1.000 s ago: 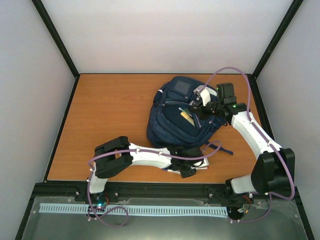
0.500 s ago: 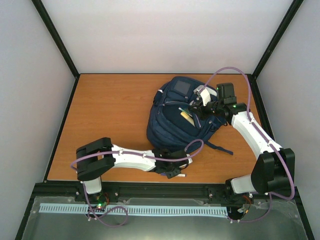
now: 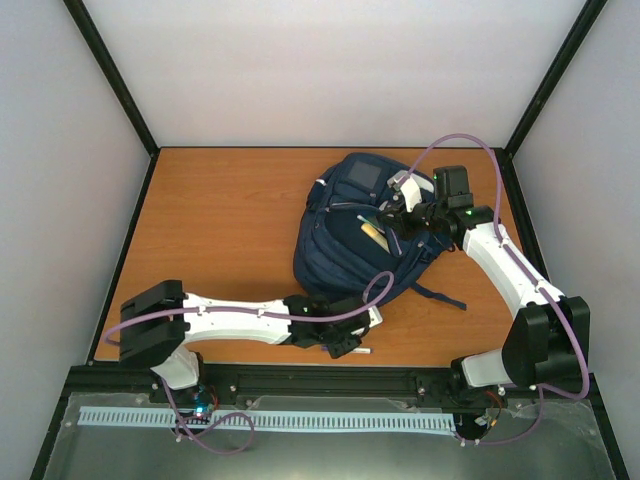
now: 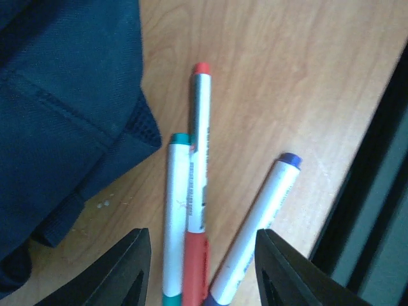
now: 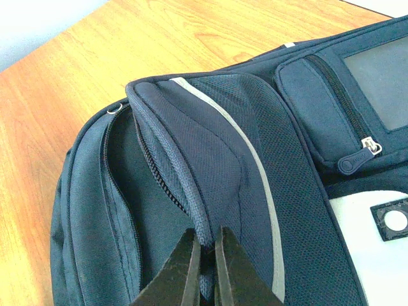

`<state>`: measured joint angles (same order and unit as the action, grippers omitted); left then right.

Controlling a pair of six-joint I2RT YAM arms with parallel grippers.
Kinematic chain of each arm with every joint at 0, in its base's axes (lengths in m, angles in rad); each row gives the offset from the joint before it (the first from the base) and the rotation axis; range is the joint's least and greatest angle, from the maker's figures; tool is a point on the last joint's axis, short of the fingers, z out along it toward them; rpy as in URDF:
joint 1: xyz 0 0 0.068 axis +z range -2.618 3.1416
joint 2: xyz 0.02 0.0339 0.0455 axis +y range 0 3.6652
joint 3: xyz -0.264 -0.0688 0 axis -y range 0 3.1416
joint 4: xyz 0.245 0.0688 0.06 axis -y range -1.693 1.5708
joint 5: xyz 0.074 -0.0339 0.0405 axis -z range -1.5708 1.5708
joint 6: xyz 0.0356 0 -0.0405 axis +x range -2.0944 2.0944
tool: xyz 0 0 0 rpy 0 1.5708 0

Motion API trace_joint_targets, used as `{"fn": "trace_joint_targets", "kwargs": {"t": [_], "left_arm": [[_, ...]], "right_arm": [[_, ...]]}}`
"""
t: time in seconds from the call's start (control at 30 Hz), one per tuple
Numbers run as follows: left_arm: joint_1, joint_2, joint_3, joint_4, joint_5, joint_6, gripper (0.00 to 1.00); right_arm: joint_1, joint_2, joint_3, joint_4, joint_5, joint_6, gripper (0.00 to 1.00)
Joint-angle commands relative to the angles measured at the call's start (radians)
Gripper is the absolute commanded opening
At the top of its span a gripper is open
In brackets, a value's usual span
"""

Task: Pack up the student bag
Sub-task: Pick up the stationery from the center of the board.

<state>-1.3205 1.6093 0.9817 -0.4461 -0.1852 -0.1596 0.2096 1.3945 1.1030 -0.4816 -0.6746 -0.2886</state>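
The navy student bag [image 3: 365,235] lies at the table's middle right with its main opening unzipped; a yellowish item [image 3: 375,236] shows inside. My right gripper [image 5: 205,255] is shut on the bag's zipper-edge flap [image 5: 191,191] and holds it up. My left gripper [image 4: 201,268] is open just above three white markers near the front edge: a green-capped one [image 4: 173,210], a red-capped one [image 4: 199,178] and a blue-capped one [image 4: 258,223]. The markers lie between its jaws, beside the bag's corner [image 4: 70,127]. In the top view the left gripper [image 3: 345,340] hides most of them.
The table's front edge and black rail [image 4: 376,191] run just right of the blue-capped marker. A dark bag strap [image 3: 440,297] trails onto the table right of the bag. Bare wood [image 3: 220,230] lies left of the bag.
My left arm has swung its elbow leftward and pulled the gripper left along the front edge. The right gripper and bag have not moved.
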Motion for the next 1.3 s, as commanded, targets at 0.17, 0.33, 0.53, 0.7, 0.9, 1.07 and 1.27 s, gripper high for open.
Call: {"fn": "trace_joint_targets", "kwargs": {"t": [0.17, 0.33, 0.53, 0.7, 0.9, 1.07, 1.27], "left_arm": [[-0.057, 0.005, -0.006, -0.067, 0.085, 0.031, 0.44], [-0.082, 0.059, 0.024, -0.095, 0.077, 0.055, 0.40], [-0.087, 0.112, 0.054, -0.108, 0.045, 0.065, 0.33], [-0.087, 0.140, 0.073, -0.110, 0.041, 0.075, 0.32], [-0.086, 0.162, 0.088, -0.119, 0.037, 0.083, 0.33], [-0.087, 0.131, 0.105, -0.116, 0.052, 0.095, 0.35], [-0.087, 0.089, 0.120, -0.113, 0.061, 0.123, 0.35]], "right_arm": [[-0.018, 0.010, 0.003, 0.041, -0.002, -0.014, 0.03], [-0.018, 0.015, 0.005, 0.038, -0.001, -0.016, 0.03], [-0.018, 0.017, 0.005, 0.035, -0.003, -0.017, 0.03], [-0.018, 0.018, 0.006, 0.035, -0.004, -0.020, 0.03], [-0.018, 0.019, 0.006, 0.034, -0.008, -0.022, 0.03], [-0.018, 0.019, 0.006, 0.033, -0.008, -0.022, 0.03], [-0.018, 0.020, 0.007, 0.033, -0.009, -0.022, 0.03]]}}
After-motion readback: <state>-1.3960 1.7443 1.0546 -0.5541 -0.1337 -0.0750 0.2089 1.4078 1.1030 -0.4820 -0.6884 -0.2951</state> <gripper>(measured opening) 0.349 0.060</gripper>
